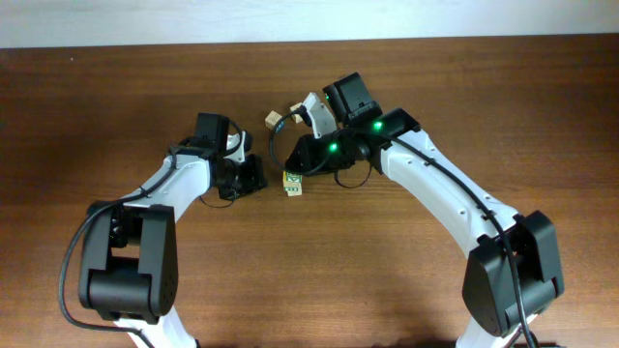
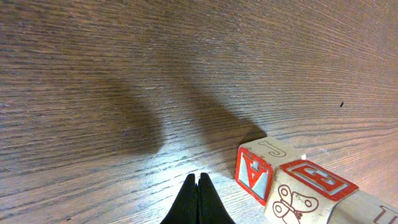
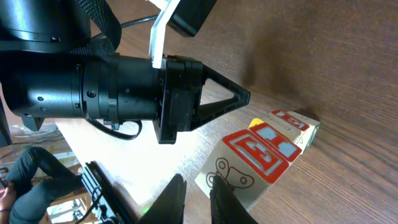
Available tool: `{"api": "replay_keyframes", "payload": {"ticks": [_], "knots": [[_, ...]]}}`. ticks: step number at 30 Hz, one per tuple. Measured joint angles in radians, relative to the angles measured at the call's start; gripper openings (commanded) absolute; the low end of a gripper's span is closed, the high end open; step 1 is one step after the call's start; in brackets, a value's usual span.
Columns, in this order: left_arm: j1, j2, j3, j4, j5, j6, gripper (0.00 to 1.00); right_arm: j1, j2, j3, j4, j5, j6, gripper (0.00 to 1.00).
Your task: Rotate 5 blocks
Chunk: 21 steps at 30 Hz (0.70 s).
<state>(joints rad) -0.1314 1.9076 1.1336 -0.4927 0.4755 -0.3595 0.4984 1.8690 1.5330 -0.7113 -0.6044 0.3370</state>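
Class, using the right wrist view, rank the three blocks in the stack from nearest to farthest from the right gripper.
Starting from the right gripper:
1. butterfly block, just beyond the fingertips, to their right.
2. blue-and-yellow-topped block, next along, in the middle of the stack.
3. red-marked block, at the far end of the stack.

A short stack of blocks point(image 3: 261, 155) is standing between the two grippers, blocking the straight path across. The left gripper point(image 2: 198, 196), fingers pressed together, is sitting near the stack's red-lettered end, leaving only a narrow strip of bare wood there. The right gripper point(image 3: 198, 199), fingers slightly parted, is crowding the stack from the opposite side, and its arm point(image 1: 435, 184) is hanging over the middle. Two cubes are sitting farther back. The table point(image 1: 503, 87) is lying open along the far side and toward both outer edges.
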Motion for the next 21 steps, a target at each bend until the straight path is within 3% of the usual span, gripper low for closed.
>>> {"api": "replay_keyframes", "payload": {"ticks": [21], "knots": [[0.0, 0.0, 0.0, -0.004, 0.0, 0.0, 0.0, -0.004, 0.01, 0.001, 0.013, -0.052, 0.0, 0.21]]}}
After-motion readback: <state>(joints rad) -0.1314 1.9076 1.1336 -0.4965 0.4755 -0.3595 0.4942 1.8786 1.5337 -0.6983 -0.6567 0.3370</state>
